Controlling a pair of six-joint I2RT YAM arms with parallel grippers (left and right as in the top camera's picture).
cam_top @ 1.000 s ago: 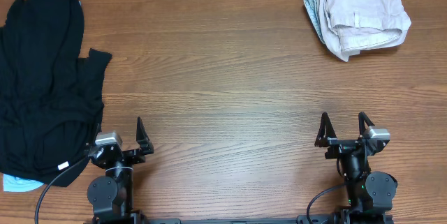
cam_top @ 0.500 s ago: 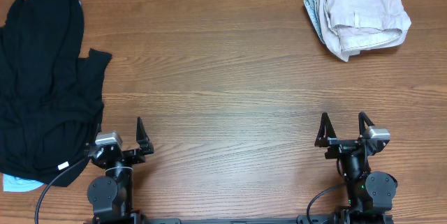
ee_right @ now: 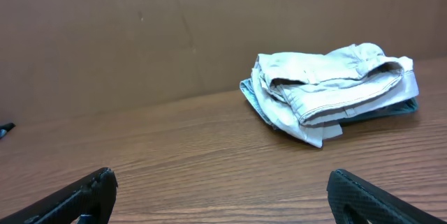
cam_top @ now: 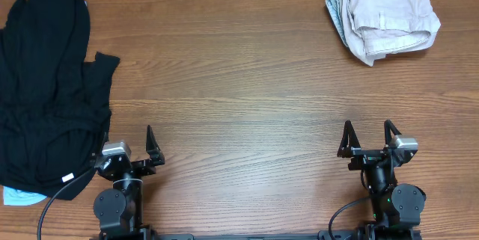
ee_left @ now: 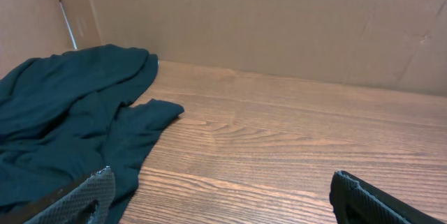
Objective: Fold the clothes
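Observation:
A pile of black clothes with a small white tag lies crumpled at the table's left side; it also shows in the left wrist view. A light-blue piece peeks out under its near edge. A folded white garment on a light-blue one lies at the far right, and shows in the right wrist view. My left gripper is open and empty at the near edge, beside the black pile. My right gripper is open and empty at the near right.
Brown cardboard walls stand along the far side of the wooden table, also seen in the right wrist view. The arm bases sit at the near edge.

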